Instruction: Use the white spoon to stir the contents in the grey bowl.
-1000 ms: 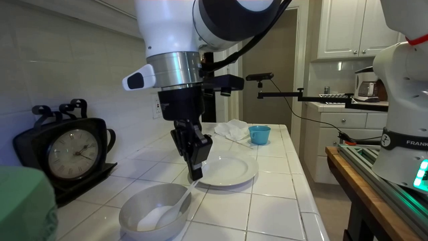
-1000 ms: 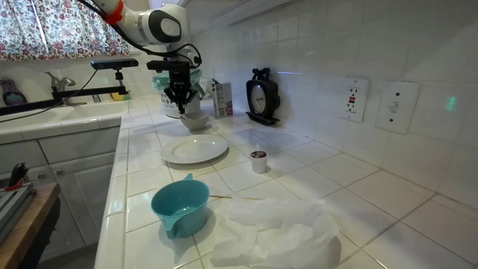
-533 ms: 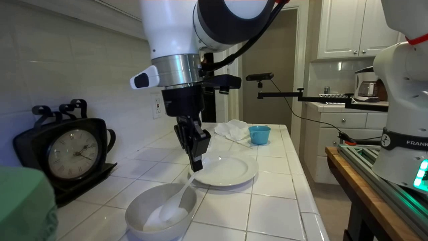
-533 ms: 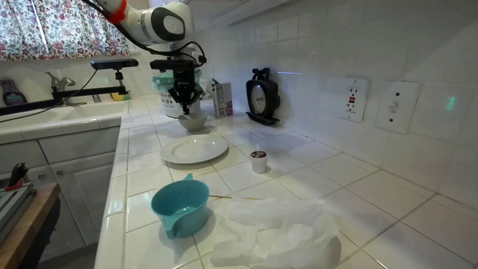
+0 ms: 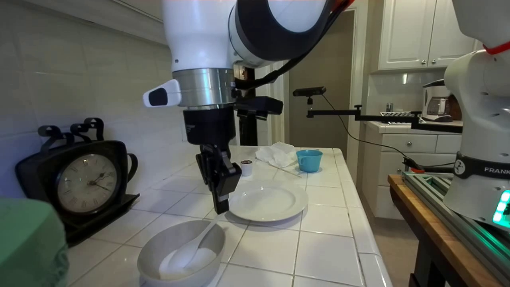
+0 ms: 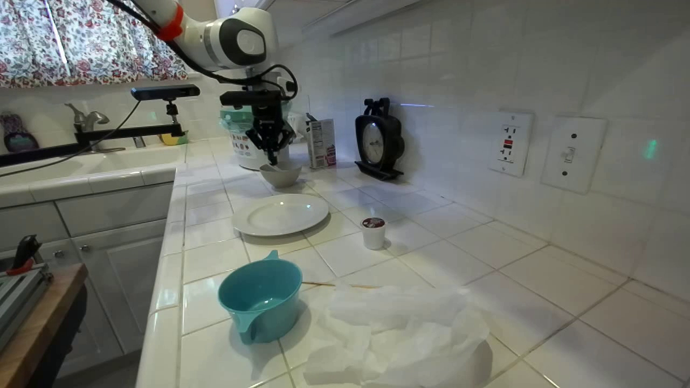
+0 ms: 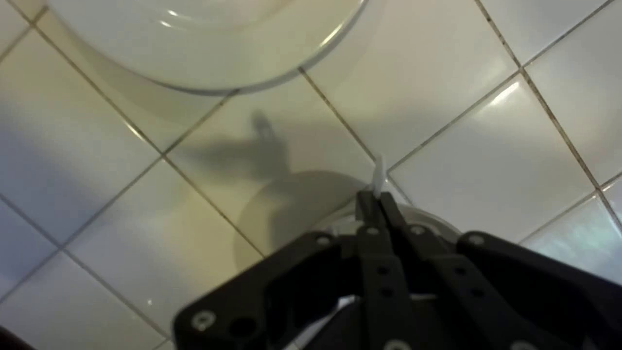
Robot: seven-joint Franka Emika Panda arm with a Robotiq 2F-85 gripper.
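Observation:
The grey bowl (image 5: 153, 249) stands on the tiled counter and shows in both exterior views (image 6: 282, 178). The contents (image 5: 205, 257) are a white mound at its bottom. My gripper (image 5: 221, 208) is above the bowl's rim, fingers pointing down, shut on the handle end of the white spoon (image 5: 187, 251). The spoon slants down into the bowl, its head on or in the mound; I cannot tell how deep. In the wrist view, the handle tip (image 7: 379, 172) sticks out between the closed fingertips (image 7: 377, 198), and the gripper hides most of the bowl (image 7: 432, 219).
A flat white plate (image 5: 275, 203) lies close beside the bowl. A blue cup (image 6: 259, 302), a small white pod (image 6: 373, 234) and crumpled paper (image 6: 399, 339) lie further along. A black clock (image 5: 75, 179) stands by the wall; a box (image 6: 321, 143) and bucket (image 6: 245, 153) are behind the bowl.
The gripper and spoon rose slightly and moved right in an exterior view, then came back left and lower. The bowl shifted slightly right, then left with them. The spoon stayed held.

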